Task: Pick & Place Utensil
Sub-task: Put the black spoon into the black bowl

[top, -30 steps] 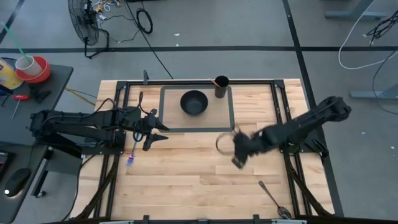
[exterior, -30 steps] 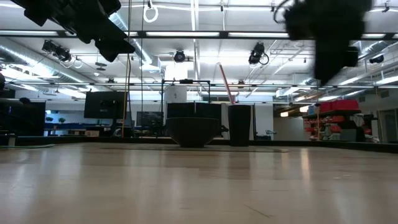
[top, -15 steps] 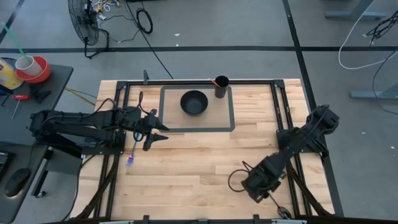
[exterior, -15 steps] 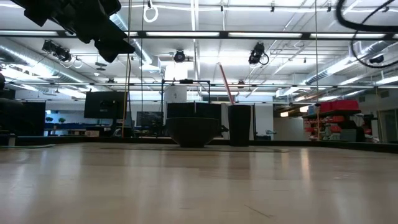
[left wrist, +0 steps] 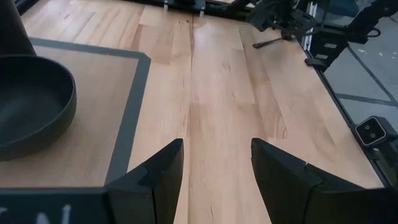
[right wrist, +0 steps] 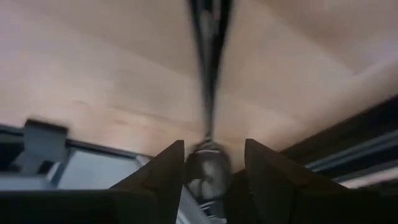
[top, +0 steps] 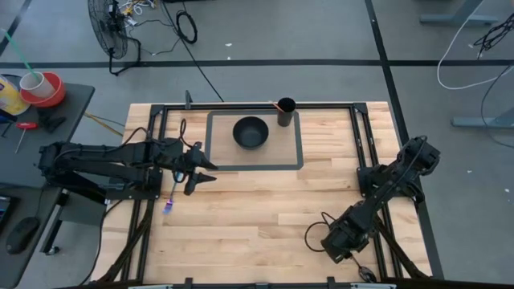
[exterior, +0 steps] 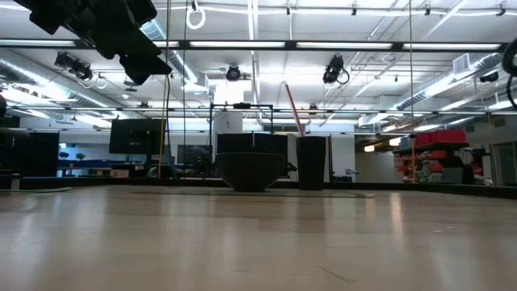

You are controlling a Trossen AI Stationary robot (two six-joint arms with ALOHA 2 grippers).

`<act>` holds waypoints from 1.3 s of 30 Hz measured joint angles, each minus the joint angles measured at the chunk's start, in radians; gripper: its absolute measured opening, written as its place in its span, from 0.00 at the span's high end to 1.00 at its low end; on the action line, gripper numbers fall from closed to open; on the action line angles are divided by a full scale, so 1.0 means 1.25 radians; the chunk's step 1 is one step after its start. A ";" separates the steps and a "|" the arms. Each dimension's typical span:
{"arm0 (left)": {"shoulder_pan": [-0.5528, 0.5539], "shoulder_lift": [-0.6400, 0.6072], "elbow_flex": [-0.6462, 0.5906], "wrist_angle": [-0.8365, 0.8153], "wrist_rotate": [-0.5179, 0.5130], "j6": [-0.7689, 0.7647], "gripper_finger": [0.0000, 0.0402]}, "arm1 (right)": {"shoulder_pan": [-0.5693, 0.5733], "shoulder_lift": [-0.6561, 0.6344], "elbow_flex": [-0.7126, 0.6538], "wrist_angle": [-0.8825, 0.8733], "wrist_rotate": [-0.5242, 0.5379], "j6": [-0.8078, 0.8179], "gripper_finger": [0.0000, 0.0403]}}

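Observation:
A metal spoon (top: 366, 274) lies flat near the table's near right corner; only its bowl end shows past my right arm. My right gripper (top: 351, 254) hovers over it, open. In the right wrist view the spoon's handle (right wrist: 208, 56) runs between the fingers, and its bowl (right wrist: 208, 167) sits in the gap of the right gripper (right wrist: 213, 163). I cannot tell whether the fingers touch it. My left gripper (top: 209, 172) waits, open, above the table's left part, beside the mat. A black bowl (top: 250, 132) and a black cup (top: 286, 111) stand on the mat.
The grey-bordered mat (top: 300, 152) lies at the far middle. The cup (exterior: 311, 162) holds a reddish stick (exterior: 292, 101). Black frame rails (top: 359, 136) run along the table's sides. A small blue-tagged item (top: 169, 206) lies near the left rail. Bare wood spans the middle.
My right gripper has swung from the table's middle toward the near right corner and dropped over the spoon, covering its handle. In the last half second it has only crept a little farther toward the near right. The left arm has kept still.

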 joint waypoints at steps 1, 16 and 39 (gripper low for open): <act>0.000 0.000 0.000 -0.004 0.000 0.000 0.52 | 0.008 0.000 -0.008 0.026 0.000 0.017 0.58; 0.000 0.000 0.000 -0.022 0.000 0.000 0.52 | 0.067 0.062 -0.046 0.197 -0.032 0.160 0.58; 0.000 0.000 0.000 -0.022 0.000 0.003 0.52 | 0.004 0.121 -0.045 0.206 -0.086 0.011 0.95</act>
